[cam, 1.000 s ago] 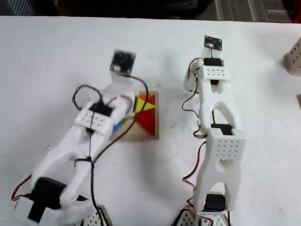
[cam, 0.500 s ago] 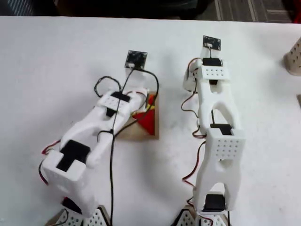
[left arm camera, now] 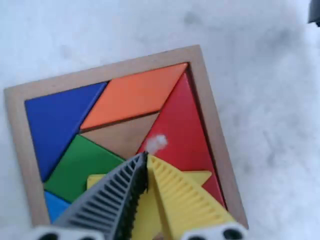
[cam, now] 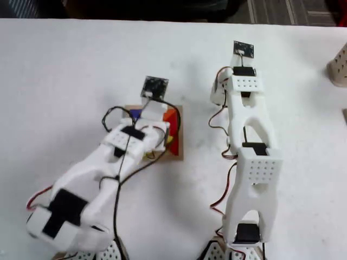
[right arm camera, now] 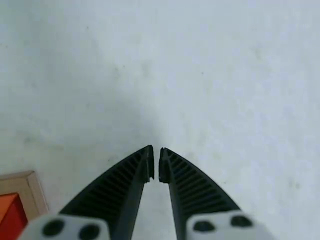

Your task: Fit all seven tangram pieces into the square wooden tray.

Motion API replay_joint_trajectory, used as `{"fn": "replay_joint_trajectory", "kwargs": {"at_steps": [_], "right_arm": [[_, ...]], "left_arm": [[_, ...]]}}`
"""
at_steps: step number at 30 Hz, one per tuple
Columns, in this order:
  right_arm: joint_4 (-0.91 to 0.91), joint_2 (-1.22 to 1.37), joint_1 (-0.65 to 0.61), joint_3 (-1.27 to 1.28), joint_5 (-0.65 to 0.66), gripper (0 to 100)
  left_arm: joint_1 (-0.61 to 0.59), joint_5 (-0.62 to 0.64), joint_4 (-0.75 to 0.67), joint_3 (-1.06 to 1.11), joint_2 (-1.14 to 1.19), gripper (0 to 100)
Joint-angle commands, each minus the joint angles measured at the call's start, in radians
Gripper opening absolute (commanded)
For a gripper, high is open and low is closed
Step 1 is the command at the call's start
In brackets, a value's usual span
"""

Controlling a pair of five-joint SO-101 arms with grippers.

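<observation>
Both pairs of jaws are closed on nothing. The left gripper (left arm camera: 146, 159) has its grey and yellow fingers pressed tip to tip, and the right gripper (right arm camera: 155, 165) shows only a hairline slit between its tips.

The white table (cam: 65, 65) carries everything. In the high view the left arm (cam: 97, 168) stretches from the lower left toward the centre of the frame and hangs over the tray. Its closed tip looks suited to nudging or pressing a piece flat rather than lifting one. The right arm (cam: 252, 124) is folded right of centre with its tip over bare table, probably parked out of the way.

The square wooden tray (left arm camera: 206, 100) sits in the middle of the left wrist view and is nearly full:
- A red triangle (left arm camera: 180, 135) lies along its right side.
- A blue triangle (left arm camera: 55, 120) fills the upper left.
- An orange parallelogram (left arm camera: 135, 92) runs along the top.
- A green square (left arm camera: 85, 167) sits lower left.
- A yellow piece (left arm camera: 95, 181) is partly hidden under the fingers.
- A light blue piece (left arm camera: 54, 206) is in the bottom-left corner.

A tan patch (left arm camera: 120, 137) in the centre may be an empty slot or a plain wooden piece; I cannot tell which. The closed tip points at its edge.

No label or writing is legible on the tray or the pieces.
</observation>
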Motion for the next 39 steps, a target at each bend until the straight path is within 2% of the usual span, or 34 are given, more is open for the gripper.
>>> {"fn": "replay_joint_trajectory", "kwargs": {"at_steps": [1, 8, 16, 26, 30, 34, 39], "right_arm": [[-0.002, -0.016, -0.008, -0.038, 0.015, 2.4], [-0.001, -0.016, -0.007, -0.037, 0.015, 2.4], [-0.001, -0.016, -0.005, -0.037, 0.015, 2.4], [-0.001, -0.016, -0.005, -0.038, 0.015, 2.4], [-0.001, -0.016, -0.008, -0.040, 0.015, 2.4], [-0.001, -0.016, -0.010, -0.043, 0.015, 2.4], [-0.001, -0.016, -0.012, -0.043, 0.015, 2.4]], "left_arm": [[0.018, 0.012, -0.026, 0.023, -0.107, 2], [0.021, 0.006, -0.026, 0.037, -0.108, 2], [0.120, 0.005, -0.026, 0.092, -0.110, 2], [0.113, 0.005, -0.018, 0.092, -0.117, 2], [0.054, 0.005, -0.015, 0.092, -0.173, 2], [0.004, 0.005, 0.115, 0.097, -0.348, 2], [0.047, 0.005, 0.258, 0.207, -0.553, 2]]}}
